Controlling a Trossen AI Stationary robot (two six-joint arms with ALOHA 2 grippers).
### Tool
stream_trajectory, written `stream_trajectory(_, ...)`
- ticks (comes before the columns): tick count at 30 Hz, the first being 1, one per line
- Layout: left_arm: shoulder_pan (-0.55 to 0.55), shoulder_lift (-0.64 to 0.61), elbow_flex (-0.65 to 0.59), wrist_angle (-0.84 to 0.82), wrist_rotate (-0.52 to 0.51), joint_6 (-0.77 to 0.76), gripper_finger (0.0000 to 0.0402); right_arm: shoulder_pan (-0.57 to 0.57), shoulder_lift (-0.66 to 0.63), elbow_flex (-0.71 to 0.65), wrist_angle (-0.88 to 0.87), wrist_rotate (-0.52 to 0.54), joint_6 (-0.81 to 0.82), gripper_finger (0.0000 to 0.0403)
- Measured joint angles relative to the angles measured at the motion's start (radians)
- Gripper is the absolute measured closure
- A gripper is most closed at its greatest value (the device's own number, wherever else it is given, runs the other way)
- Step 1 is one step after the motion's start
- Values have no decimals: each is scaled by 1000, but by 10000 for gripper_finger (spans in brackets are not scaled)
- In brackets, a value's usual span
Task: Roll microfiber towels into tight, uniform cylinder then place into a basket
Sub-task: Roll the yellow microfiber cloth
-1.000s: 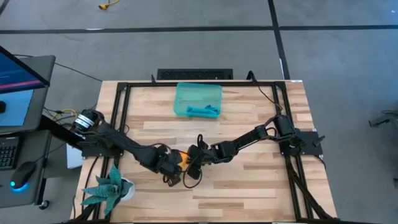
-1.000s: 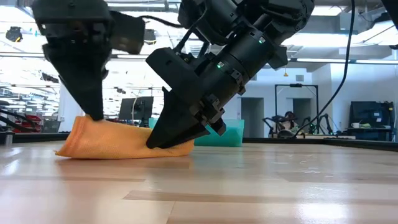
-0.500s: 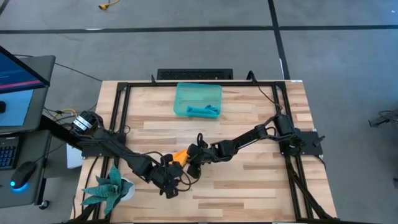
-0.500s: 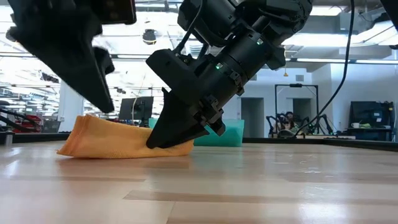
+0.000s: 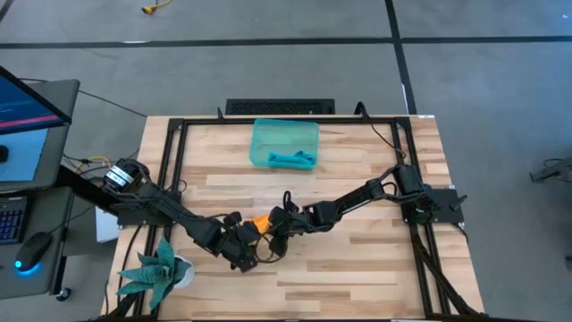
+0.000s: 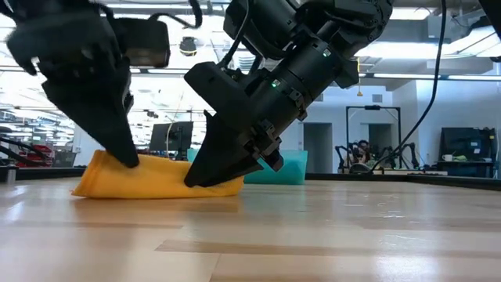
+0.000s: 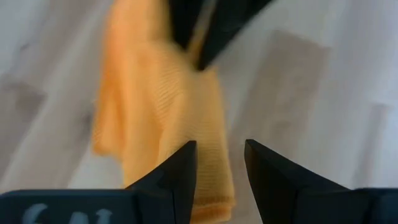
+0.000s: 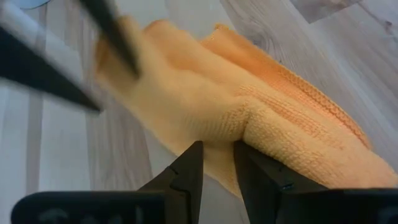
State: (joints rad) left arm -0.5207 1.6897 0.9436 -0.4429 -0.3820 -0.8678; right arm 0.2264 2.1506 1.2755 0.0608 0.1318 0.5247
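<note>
Low view from where I stand: the right tool (image 6: 205,178) comes down at a slant onto one end of the orange towel (image 6: 156,182), its dark tips pressed right at the cloth's edge on the surface (image 6: 329,235). Through the right wrist view its two fingers (image 8: 186,171) stand close, a narrow gap between them, and a fold of the orange towel (image 8: 249,124) sits at that gap; the cloth looks pinched there, bunched up into a ridge just ahead of the tips.

At the towel's other end the left tool (image 6: 125,157) points down, its tip touching the top of the cloth. In the left wrist view its fingers (image 7: 180,174) are apart with a clear gap, and the orange towel (image 7: 161,112) lies under and ahead of them, not between them as far as I can see. The right tool's dark tips (image 7: 199,31) show at the far end of the cloth.

From the high view both tools meet near the middle front of the surface, left tool (image 5: 243,252) and right tool (image 5: 273,231), with a small patch of orange towel (image 5: 259,222) showing between them. The towel lies loosely folded, long and low, flat on the wood.

Well behind them, toward the far edge, sits the basket (image 5: 284,134) with the blue towel (image 5: 290,160) lying inside along its near wall. A plant (image 5: 156,268) stands at the front left corner.
</note>
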Motion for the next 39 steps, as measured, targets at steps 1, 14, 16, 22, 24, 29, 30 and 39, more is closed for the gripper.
stream_trajectory(1,2,0,0,-27,-7,-19,271,0,0,0,0,0,0,286)
stream_trajectory(14,31,-1,1,-178,-77,-217,271,2,1,0,0,-18,5,286)
stream_trajectory(16,42,-3,-11,-197,-78,-258,271,0,1,1,0,-48,7,286)
stream_trajectory(22,64,-9,-127,-112,-59,-358,272,1,3,16,-7,-91,7,286)
stream_trajectory(24,64,-10,-153,-70,-60,-371,272,0,3,16,-9,-101,5,286)
stream_trajectory(29,52,-9,-168,-27,-69,-374,272,-3,-26,14,-87,-121,-5,286)
stream_trajectory(30,50,-8,-169,-20,-74,-375,272,-5,-37,14,-116,-122,-10,286)
stream_trajectory(39,53,-6,-170,-14,-70,-418,272,-9,-136,10,-245,-87,-107,286)
